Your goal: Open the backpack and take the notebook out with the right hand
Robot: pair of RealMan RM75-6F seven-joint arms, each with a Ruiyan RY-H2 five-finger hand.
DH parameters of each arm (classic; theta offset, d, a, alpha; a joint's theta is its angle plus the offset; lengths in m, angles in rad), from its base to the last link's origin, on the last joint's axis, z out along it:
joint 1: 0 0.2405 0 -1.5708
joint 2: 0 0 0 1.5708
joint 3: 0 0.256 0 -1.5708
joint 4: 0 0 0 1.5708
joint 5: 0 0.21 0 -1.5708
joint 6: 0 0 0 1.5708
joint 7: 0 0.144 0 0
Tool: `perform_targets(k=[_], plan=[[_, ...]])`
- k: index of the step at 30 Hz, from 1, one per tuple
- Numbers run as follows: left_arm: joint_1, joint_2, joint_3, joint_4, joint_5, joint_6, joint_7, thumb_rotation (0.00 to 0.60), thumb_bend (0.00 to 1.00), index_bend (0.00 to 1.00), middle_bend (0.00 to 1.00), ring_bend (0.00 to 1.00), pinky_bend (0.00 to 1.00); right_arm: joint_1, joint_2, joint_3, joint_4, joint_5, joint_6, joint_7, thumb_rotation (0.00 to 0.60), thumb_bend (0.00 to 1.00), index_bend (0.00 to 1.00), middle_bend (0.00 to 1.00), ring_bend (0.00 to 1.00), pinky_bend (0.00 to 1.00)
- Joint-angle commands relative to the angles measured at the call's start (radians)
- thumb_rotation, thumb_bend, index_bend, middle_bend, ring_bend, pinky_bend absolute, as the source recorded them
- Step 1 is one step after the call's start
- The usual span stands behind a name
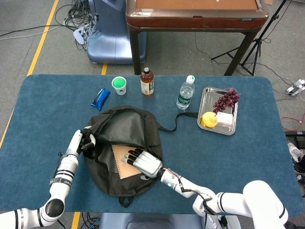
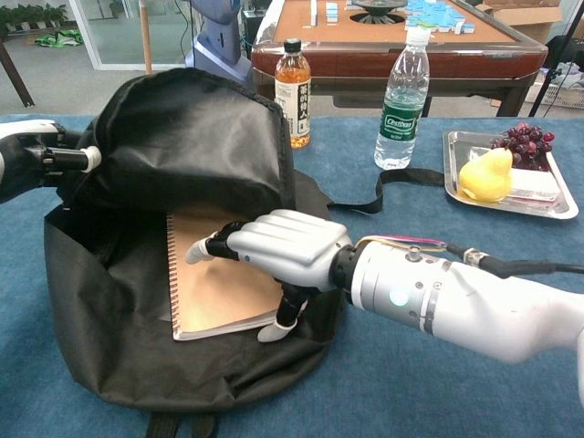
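Note:
The black backpack [image 1: 121,129] [image 2: 182,137] lies unzipped on the blue table, its flap raised. A tan spiral notebook [image 1: 121,164] [image 2: 214,283] lies in the opening, its upper part under the flap. My right hand [image 1: 145,162] [image 2: 287,246] rests on the notebook's cover, fingers stretched flat across it. Its thumb hangs down at the notebook's near right corner. I see no firm grip on the notebook. My left hand [image 1: 86,140] [image 2: 41,160] grips the backpack's left rim and holds the opening up.
Behind the backpack stand a green cup [image 1: 119,85], a tea bottle [image 1: 147,82] and a water bottle [image 1: 185,93]. A blue packet [image 1: 100,98] lies at the back left. A steel tray [image 1: 209,98] with fruit sits at the right. A strap [image 1: 174,121] trails right.

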Motion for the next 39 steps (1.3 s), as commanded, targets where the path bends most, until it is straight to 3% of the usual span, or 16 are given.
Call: perform_targets(k=[1, 31, 39], plan=[[0.001, 0.002, 0.000, 0.000, -0.002, -0.004, -0.003, 0.600, 0.67, 0.54, 0.24, 0.18, 0.24, 0.000, -0.013, -0.001, 0.016, 0.004, 0.006, -0.011, 0.600, 0.10, 0.17, 0.15, 0.10, 0.20], [0.007, 0.013, 0.006, -0.003, -0.008, -0.027, -0.019, 0.600, 0.67, 0.53, 0.24, 0.18, 0.24, 0.011, -0.099, -0.007, 0.141, -0.001, 0.055, -0.020, 0.600, 0.10, 0.17, 0.15, 0.10, 0.20], [0.010, 0.021, 0.007, -0.008, -0.012, -0.039, -0.028, 0.600, 0.67, 0.53, 0.24, 0.18, 0.25, 0.012, -0.133, -0.020, 0.199, -0.035, 0.095, -0.003, 0.600, 0.23, 0.17, 0.16, 0.10, 0.20]])
